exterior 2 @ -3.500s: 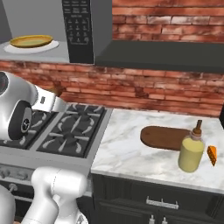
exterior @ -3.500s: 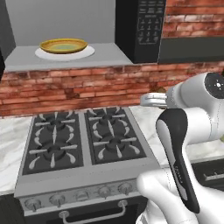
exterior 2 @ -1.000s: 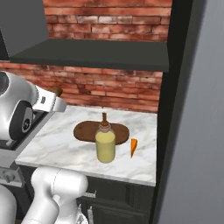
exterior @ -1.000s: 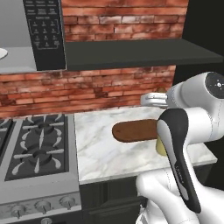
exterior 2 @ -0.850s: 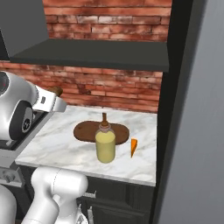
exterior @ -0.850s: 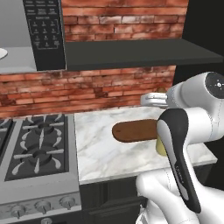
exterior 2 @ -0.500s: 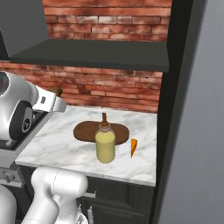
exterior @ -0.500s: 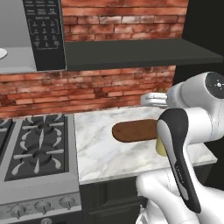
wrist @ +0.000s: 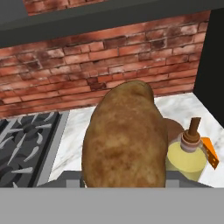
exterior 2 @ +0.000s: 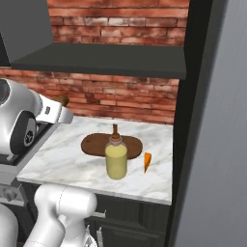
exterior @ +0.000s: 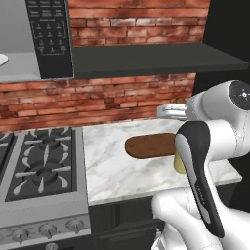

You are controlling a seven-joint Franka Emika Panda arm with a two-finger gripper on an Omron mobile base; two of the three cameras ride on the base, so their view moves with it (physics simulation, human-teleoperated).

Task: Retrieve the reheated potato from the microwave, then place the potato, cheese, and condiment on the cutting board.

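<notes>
Jaws clamped on rough brown potato [wrist: 126, 138], oval wooden cutting board [exterior 2: 95, 143] on veined marble counter [exterior: 112, 172], rounded yellow condiment [exterior 2: 116, 161]

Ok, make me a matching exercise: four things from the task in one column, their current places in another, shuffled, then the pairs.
Things:
1. potato
2. cheese
3. condiment
4. cutting board

Places:
A. lying on the marble counter, behind the bottle
B. held up at the gripper, above the counter
C. standing on the counter, just in front of the board
D. on the counter to the right of the bottle in the right base view

Pairs: 1-B, 2-D, 3-C, 4-A
</notes>
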